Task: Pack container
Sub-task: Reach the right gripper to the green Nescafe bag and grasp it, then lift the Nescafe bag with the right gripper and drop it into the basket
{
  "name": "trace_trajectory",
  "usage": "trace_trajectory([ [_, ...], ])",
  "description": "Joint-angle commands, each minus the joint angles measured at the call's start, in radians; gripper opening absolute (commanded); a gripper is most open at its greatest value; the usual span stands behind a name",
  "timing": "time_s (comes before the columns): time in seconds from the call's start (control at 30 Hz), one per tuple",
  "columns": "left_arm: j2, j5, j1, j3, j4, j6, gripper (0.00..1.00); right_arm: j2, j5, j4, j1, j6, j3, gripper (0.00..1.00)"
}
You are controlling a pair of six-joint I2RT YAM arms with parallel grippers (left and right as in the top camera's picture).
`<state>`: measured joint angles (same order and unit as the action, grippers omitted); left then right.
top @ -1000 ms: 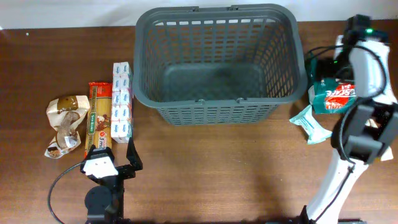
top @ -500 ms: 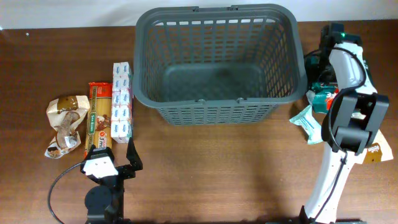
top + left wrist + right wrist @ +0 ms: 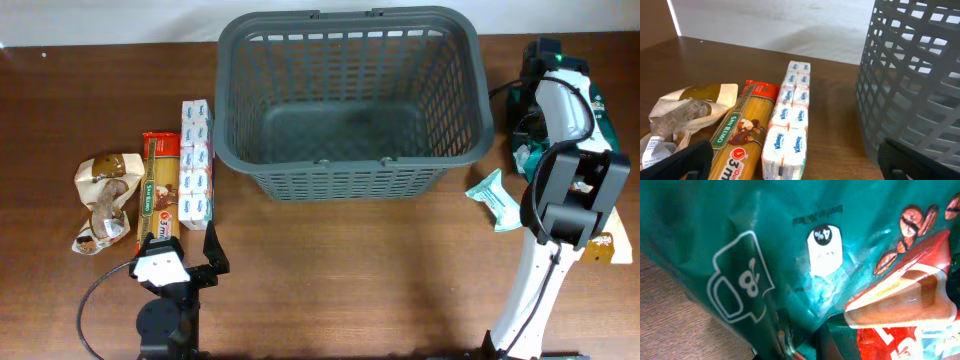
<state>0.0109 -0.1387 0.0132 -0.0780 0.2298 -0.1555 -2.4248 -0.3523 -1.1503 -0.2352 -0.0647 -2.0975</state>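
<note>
Dark brown wood spreads under everything, and the container (image 3: 350,182) stands at the far middle of the table with its solid bottom bare, so by my reckoning packing has not really started: nothing is in it yet.

The step in hand looks to be the first pick, on my right side. My right gripper (image 3: 805,342) is down on the teal coffee packet (image 3: 765,240), which lies just beside the container's right wall. The packet fills the right wrist view, and my dark fingers show at the bottom edge, against the foil. From above, my own arm covers the spot. Those jaws are closed on the packet, not merely touching it.

My left gripper (image 3: 180,255) is held well above the table at the near left with its jaws spread wide and nothing between them, aimed along the spaghetti packet (image 3: 740,140) and the tissue pack (image 3: 790,120), with a crumpled brown bag (image 3: 690,107) further left.

If the grip is sound, the next move calls for a lift high enough to clear the tall lattice rim, then a carry leftward over the opening. The foil is slick and slack, so it may sag or slip.
</note>
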Motion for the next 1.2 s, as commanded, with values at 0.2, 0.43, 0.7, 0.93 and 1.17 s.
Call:
trace_trajectory([
  [0.2, -0.006, -0.011, 0.004, 0.005, -0.002, -0.008, 0.99, 0.069, 0.082, -0.043, -0.015, -0.023, -0.133, 0.04],
  [0.43, -0.006, -0.011, 0.004, 0.005, -0.002, -0.008, 0.99, 0.135, 0.082, -0.187, -0.014, -0.022, -0.44, 0.04],
  [0.7, -0.006, -0.011, 0.004, 0.005, -0.002, -0.008, 0.99, 0.135, 0.082, -0.373, -0.006, -0.022, -0.858, 0.04],
  [0.93, -0.006, -0.011, 0.004, 0.005, -0.002, -0.008, 0.99, 0.238, 0.082, -0.349, 0.182, 0.051, -1.043, 0.04],
  [1.17, -0.006, -0.011, 0.004, 0.005, -0.002, -0.008, 0.99, 0.298, 0.083, -0.276, 0.48, 0.273, -1.043, 0.04],
])
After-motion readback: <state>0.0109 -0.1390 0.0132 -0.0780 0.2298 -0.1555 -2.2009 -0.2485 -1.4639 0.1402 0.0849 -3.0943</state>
